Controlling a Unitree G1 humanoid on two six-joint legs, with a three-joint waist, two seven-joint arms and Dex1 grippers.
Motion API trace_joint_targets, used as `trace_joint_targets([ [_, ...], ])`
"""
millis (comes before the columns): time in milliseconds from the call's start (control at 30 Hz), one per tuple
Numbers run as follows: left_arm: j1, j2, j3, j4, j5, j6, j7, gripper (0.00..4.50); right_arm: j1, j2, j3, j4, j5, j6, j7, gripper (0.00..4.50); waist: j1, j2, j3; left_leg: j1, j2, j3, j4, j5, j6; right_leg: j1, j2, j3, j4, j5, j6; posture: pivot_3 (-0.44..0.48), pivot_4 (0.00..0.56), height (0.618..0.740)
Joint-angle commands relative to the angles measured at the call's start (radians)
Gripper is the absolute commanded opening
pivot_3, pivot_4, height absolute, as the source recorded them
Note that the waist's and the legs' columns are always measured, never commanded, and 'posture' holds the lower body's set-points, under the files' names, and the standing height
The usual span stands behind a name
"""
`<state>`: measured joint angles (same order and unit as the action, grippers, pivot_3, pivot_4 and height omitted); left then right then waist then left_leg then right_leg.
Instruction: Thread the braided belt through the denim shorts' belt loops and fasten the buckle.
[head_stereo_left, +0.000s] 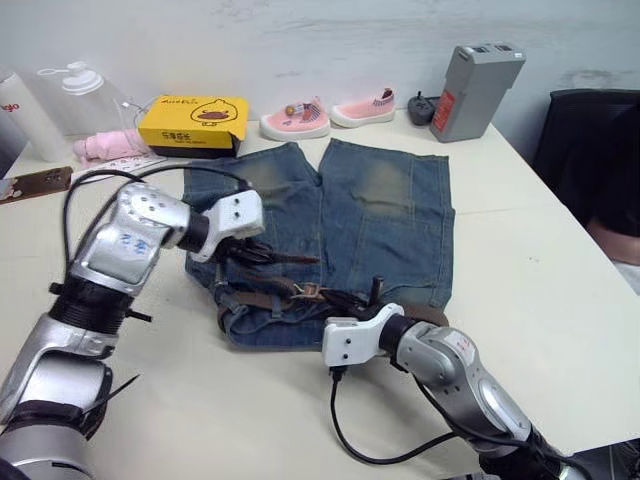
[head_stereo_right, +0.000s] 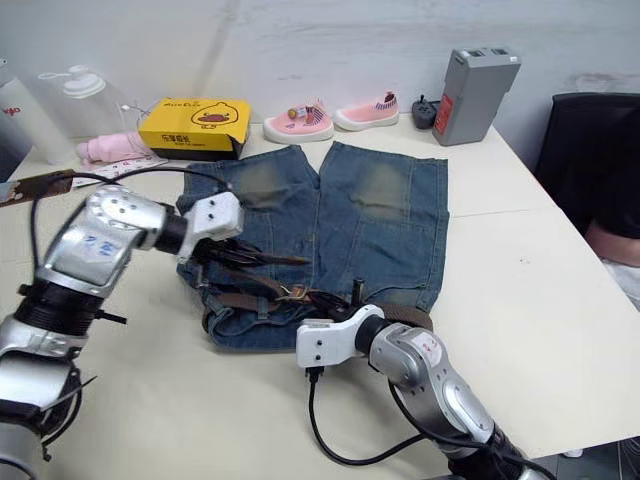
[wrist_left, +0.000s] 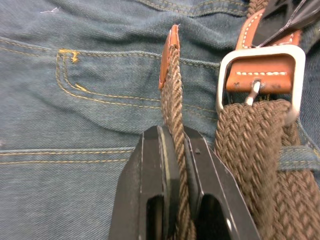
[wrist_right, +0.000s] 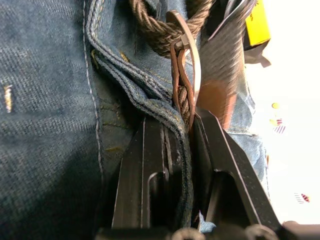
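Observation:
The faded blue denim shorts (head_stereo_left: 390, 210) lie flat on the table, waistband toward me. The dark-brown braided belt (head_stereo_left: 270, 297) runs along the waistband. My left gripper (wrist_left: 175, 132) is shut on the strap just behind its tan leather tip (wrist_left: 170, 50), held edge-on above the denim beside the silver buckle (wrist_left: 260, 75). A belt loop (wrist_left: 296, 157) crosses the strap below the buckle. My right gripper (wrist_right: 182, 120) is shut on the belt's leather part behind the buckle, with a fold of waistband caught alongside. In the left eye view it sits at the waistband's middle.
Along the table's back edge stand a yellow box (head_stereo_left: 195, 122), two pink shoes (head_stereo_left: 295, 120), a grey device (head_stereo_left: 475, 90) and a white bottle (head_stereo_left: 30, 120). A dark chair (head_stereo_left: 595, 150) stands off the right side. A black cable (head_stereo_left: 350, 440) trails from my right wrist.

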<state>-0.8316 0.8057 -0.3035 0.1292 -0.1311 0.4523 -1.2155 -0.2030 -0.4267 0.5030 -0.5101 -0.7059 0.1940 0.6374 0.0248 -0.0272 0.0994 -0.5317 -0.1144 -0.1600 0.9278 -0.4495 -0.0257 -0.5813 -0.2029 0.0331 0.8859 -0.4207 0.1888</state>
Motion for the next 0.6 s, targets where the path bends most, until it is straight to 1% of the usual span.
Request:
trace_joint_targets([
  [33, 0.018, 0.083, 0.09, -0.053, 0.021, -0.182, -0.026, 0.0, 0.009, 0.023, -0.046, -0.036, 0.006, 0.07, 0.03, 0.07, 0.0, -0.001, -0.001, 0.0, 0.0, 0.0, 0.0, 0.0, 0.0, -0.001, 0.0, 0.0, 0.0, 0.0, 0.0, 0.0, 0.15, 0.624],
  [167, 0.045, 0.114, 0.117, -0.097, -0.01, -0.278, -0.083, 0.0, 0.0, 0.035, -0.06, -0.038, 0.03, 0.1, 0.05, 0.07, 0.004, -0.002, -0.002, -0.001, -0.001, 0.0, 0.001, 0.0, 0.0, -0.001, 0.0, 0.0, 0.002, 0.0, 0.0, 0.0, 0.15, 0.624],
  [300, 0.045, 0.1, 0.124, -0.102, -0.023, -0.363, -0.117, 0.0, -0.029, 0.031, -0.07, -0.037, 0.045, 0.088, 0.058, 0.07, 0.002, -0.002, -0.002, -0.002, -0.002, 0.0, 0.001, 0.0, 0.0, -0.002, -0.001, 0.0, 0.003, 0.0, 0.0, 0.0, 0.15, 0.624],
  [400, 0.05, 0.091, 0.131, -0.101, -0.041, -0.37, -0.133, 0.0, -0.039, 0.035, -0.076, -0.037, 0.053, 0.094, 0.059, 0.07, 0.002, -0.002, -0.003, -0.002, -0.001, 0.0, 0.001, 0.0, 0.0, -0.002, -0.001, 0.0, 0.003, 0.0, 0.0, 0.0, 0.15, 0.624],
  [600, 0.042, 0.096, 0.129, -0.052, -0.021, -0.435, -0.159, 0.0, -0.058, 0.045, -0.104, -0.061, 0.117, 0.134, 0.091, 0.07, 0.001, -0.002, -0.003, -0.002, -0.001, 0.0, 0.001, 0.0, 0.0, -0.002, -0.001, 0.0, 0.003, 0.0, 0.0, 0.0, 0.15, 0.624],
])
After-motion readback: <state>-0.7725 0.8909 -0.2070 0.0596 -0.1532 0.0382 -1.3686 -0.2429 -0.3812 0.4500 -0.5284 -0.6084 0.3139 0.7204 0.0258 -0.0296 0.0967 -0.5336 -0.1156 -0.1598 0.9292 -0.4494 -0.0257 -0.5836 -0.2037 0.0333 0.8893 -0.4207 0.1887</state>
